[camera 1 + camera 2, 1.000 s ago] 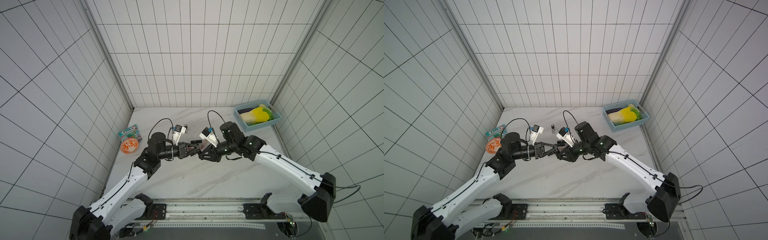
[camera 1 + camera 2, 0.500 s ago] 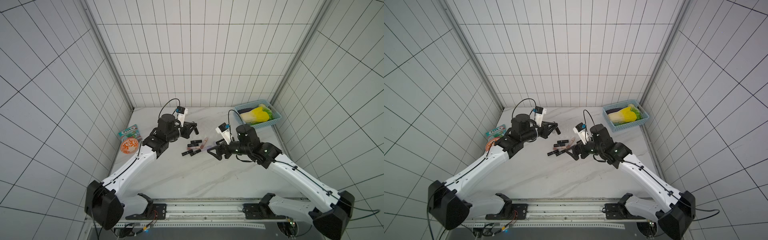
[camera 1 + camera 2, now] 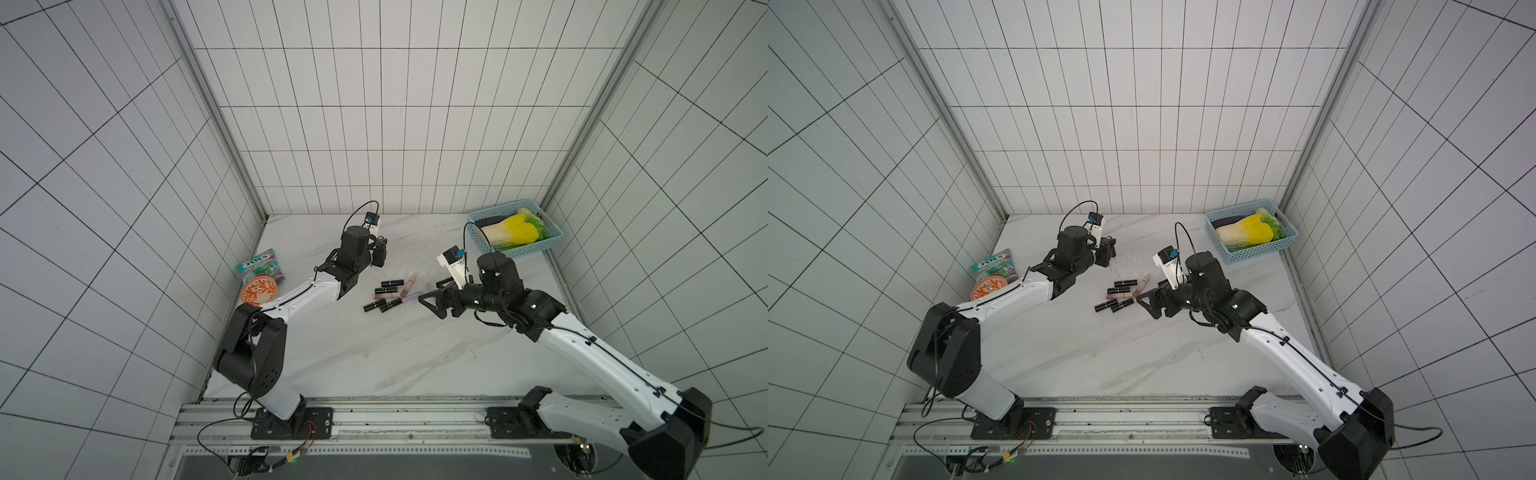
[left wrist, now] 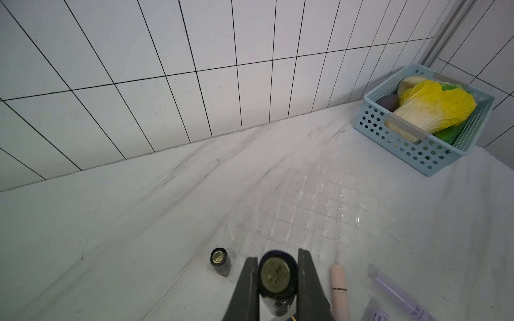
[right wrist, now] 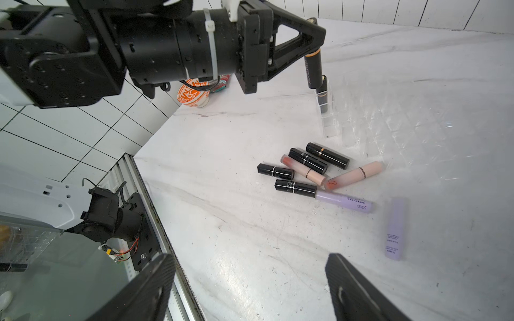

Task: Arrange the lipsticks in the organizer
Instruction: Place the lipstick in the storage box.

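**Black tube held at the organizer**

Left end effector (image 4: pixel 277 259) pinches a glossy black cylindrical lipstick (image 5: pixel 313 68) upright, its lower end at the edge of the clear plastic slotted organizer (image 5: pixel 328 126). Right end effector (image 5: pixel 249 258) gapes wide. Just ahead of it, loose black, pink and lavender lipsticks (image 5: pixel 306 172) lie on the white marble worktop (image 5: pixel 250 222).

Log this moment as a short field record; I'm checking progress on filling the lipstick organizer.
left gripper: shut on the held lipstick, black, upright
held lipstick position: close beside the slotted lipstick
organizer: clear; slotted lipstick, black, stands in a corner slot; the other slots in view look empty
right gripper: open, holding nothing
loose lipsticks: eight lying on the table: four black, two pink, two lavender
basket: light blue, holds a cabbage
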